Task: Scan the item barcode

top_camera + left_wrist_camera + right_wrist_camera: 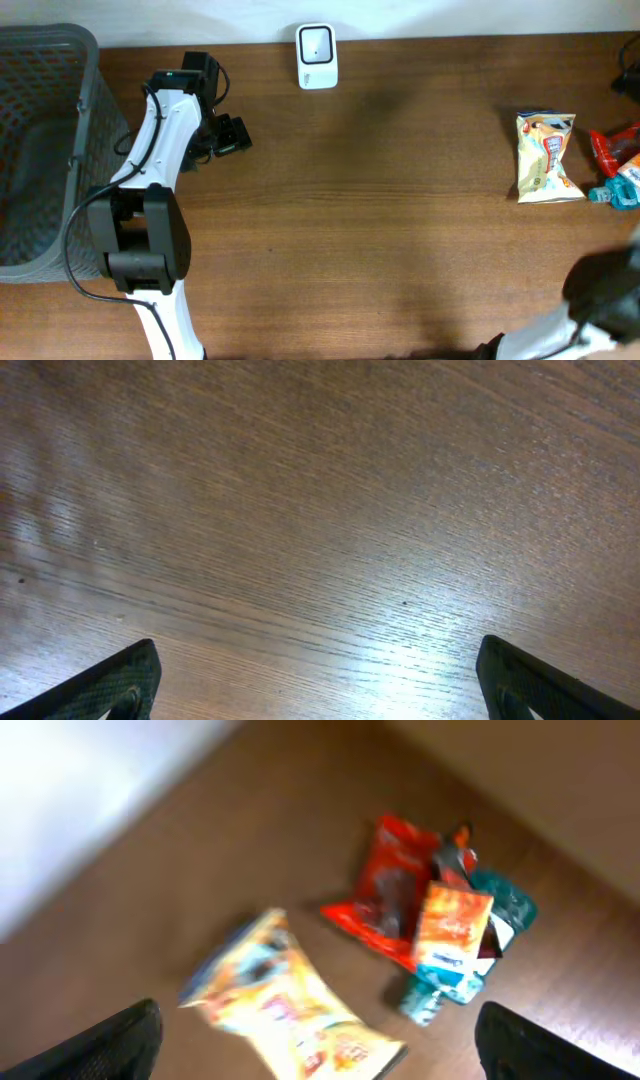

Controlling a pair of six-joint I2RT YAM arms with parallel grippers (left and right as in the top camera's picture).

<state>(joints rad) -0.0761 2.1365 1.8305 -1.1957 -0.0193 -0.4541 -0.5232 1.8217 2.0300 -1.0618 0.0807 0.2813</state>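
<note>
**Overhead.** A white scanner [317, 56] is seen at the twelve o'clock edge of the table [400, 230]. The yellow snack bag [546, 156], judged to be the item to be scanned, lies flat at about three o'clock. A red packet [610, 148] and a teal packet [622, 187] lie just beside it on the outer side. A grey basket [50, 60] is set at nine o'clock. The left gripper [232, 136] is held near ten o'clock, well apart from the bag. The right arm [600, 295] is caught only at five o'clock, and its fingers are not shown here.

**Left wrist.** Only bare wood is seen. The fingers [120, 682] are spread wide, with nothing between them.

**Right wrist.** The right gripper [318, 1050] is also spread wide and nothing is held. The yellow snack bag [290, 1015] is found at six o'clock of the picture, and the other packets lie toward three o'clock. The view is blurred. The bag appears puffed, glossy and crinkled, with bright print, but no barcode can be made out.

**Risks.** Since the barcode face cannot be told, the wrong side could be presented to the scanner. The slick film could slip from a shallow pinch. The neighbouring packets could be snagged because they lie so close. A read could be spoiled by creases across the code.
</note>
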